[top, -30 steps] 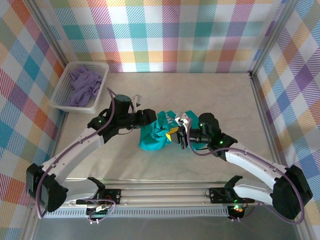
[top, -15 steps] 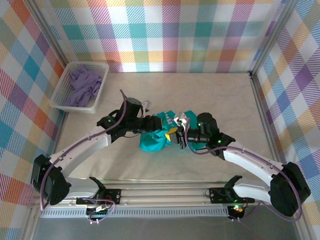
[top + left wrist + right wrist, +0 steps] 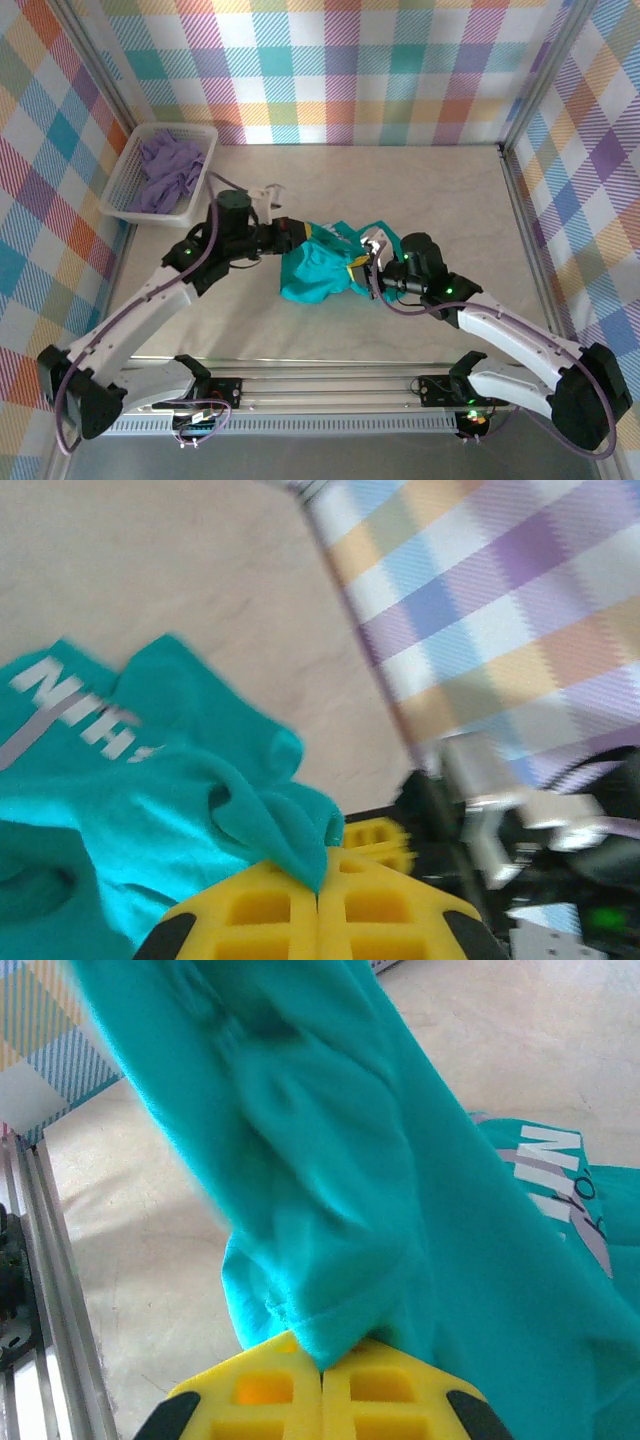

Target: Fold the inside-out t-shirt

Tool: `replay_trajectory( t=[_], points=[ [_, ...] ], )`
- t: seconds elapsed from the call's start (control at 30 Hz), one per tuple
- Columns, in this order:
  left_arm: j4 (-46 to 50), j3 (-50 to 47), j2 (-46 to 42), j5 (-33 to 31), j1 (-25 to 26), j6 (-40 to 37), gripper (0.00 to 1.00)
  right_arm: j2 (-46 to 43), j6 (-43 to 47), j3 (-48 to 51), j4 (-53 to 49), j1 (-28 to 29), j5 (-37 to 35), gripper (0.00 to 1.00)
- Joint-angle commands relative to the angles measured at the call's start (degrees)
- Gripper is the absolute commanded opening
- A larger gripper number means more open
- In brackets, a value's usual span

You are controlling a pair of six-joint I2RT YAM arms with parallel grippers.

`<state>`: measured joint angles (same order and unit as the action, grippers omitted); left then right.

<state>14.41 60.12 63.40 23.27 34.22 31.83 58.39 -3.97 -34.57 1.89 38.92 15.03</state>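
Observation:
The inside-out t-shirt [image 3: 318,274] is a bunched teal heap in the middle of the table, with pale lettering showing [image 3: 70,705]. My left gripper [image 3: 298,236] is at the shirt's upper left edge, its yellow jaws shut on a pointed fold of teal cloth [image 3: 320,885]. My right gripper [image 3: 366,268] is at the shirt's right side, also shut on a hemmed edge [image 3: 322,1365], and the cloth [image 3: 400,1180] rises from it in a taut band. The right gripper's yellow fingers [image 3: 378,838] show just behind the left gripper's fold.
A white basket [image 3: 128,192] holding a lavender garment [image 3: 168,168] stands at the back left, beyond the left arm's wrist. Plaid walls [image 3: 360,70] close in the table on three sides. A metal rail [image 3: 330,385] runs along the near edge.
The left jaws went from open to shut on a fold of the shirt, and the left wrist pulled back slightly left. The right gripper, still shut, shifted a little right with the cloth.

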Motion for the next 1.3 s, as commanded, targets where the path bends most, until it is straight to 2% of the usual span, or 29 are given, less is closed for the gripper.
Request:
replay_trajectory(
  t=[0.0, 0.03, 0.17, 0.33, 0.53, 0.73, 0.8, 0.83, 0.9, 0.97, 1.03, 1.07, 1.13, 1.27],
  points=[
    [-4.4, -0.4, 0.7, 6.2, -0.3, -1.4, 0.00, -0.4, 2.0, 0.4, -0.1, 0.0, -1.5, 0.00],
    [-4.8, -0.8, 0.7, 6.6, -0.3, -1.5, 0.00, 0.0, 2.3, 0.1, -0.9, 0.0, -2.3, 0.01],
    [-7.9, -2.9, -0.3, 8.1, -0.3, -1.7, 0.00, 0.7, 3.3, -1.4, -4.8, 0.5, -4.8, 0.22],
    [-7.4, -3.4, -0.3, 8.4, -0.3, -3.1, 0.00, -5.9, 4.8, -0.7, -2.6, 0.6, 0.4, 0.42],
    [-7.5, -4.0, 0.2, 9.0, -0.2, -3.5, 0.00, -5.8, 6.3, -5.3, -4.6, 0.6, 3.5, 0.51],
    [-7.6, -4.0, 0.1, 9.3, -0.2, -3.6, 0.00, 2.8, 7.4, -10.5, -5.2, 0.6, 2.5, 0.54],
    [-7.6, -4.1, 0.1, 9.6, -0.2, -3.7, 0.00, 7.0, 6.6, -12.4, -4.4, 0.7, 2.0, 0.53],
    [-7.4, -4.1, 0.1, 9.5, -0.2, -4.0, 0.00, 8.4, 6.0, -13.4, -4.2, 0.7, 2.0, 0.49],
    [-4.9, -3.8, -0.1, 7.0, -0.2, -5.4, 0.00, 10.5, 3.9, -15.2, -3.3, 0.6, 5.2, 0.18],
    [-0.7, -3.5, -0.8, -2.5, -0.2, -5.9, 0.00, 9.7, 1.1, -14.7, -0.9, 0.3, 11.6, 0.03],
    [3.8, -3.5, -0.7, -14.1, -0.2, -6.1, 0.00, 7.7, -4.2, -12.1, 3.9, -1.3, 19.3, 0.00],
    [5.1, -3.3, 0.0, -17.8, -0.2, -6.7, 0.00, 7.0, -7.5, -10.5, 7.8, -2.0, 23.3, 0.00],
    [6.2, -2.5, 1.7, -19.9, -0.2, -8.1, 0.00, 6.8, -11.9, -8.5, 13.3, -2.4, 27.6, 0.00],
    [5.5, -1.6, 3.7, -18.8, -0.2, -9.0, 0.04, 8.3, -17.1, -7.5, 19.6, -2.4, 29.6, 0.00]
  ],
)
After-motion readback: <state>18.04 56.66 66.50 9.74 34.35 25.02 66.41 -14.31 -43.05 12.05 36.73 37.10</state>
